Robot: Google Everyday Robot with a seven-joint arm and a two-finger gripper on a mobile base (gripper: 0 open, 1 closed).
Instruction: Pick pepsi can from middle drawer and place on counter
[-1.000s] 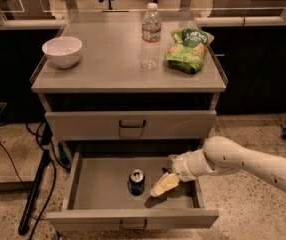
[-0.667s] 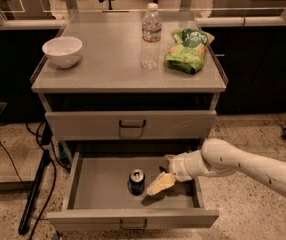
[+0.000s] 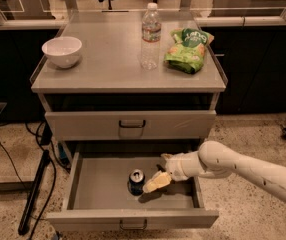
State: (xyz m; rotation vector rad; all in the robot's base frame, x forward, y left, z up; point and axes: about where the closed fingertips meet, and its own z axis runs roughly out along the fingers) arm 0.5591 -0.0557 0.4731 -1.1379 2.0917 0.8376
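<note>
The pepsi can [image 3: 136, 181] stands upright in the open middle drawer [image 3: 103, 179], about at its centre from left to right, silver top up. My gripper [image 3: 156, 176] is down inside the drawer just to the right of the can, open, with its pale lower finger [image 3: 155, 183] close beside the can's right side. It holds nothing. The white arm reaches in from the right. The counter [image 3: 108, 64] is the grey top of the cabinet above.
On the counter stand a white bowl [image 3: 62, 51] at the left, a clear water bottle [image 3: 150, 30] in the middle and a green chip bag [image 3: 189, 50] at the right. A shut drawer [image 3: 131, 124] overhangs the open one. Cables and a black stand [image 3: 35, 194] lie on the floor left.
My gripper has moved slightly left inside the drawer, closer to the can. The can has not moved.
</note>
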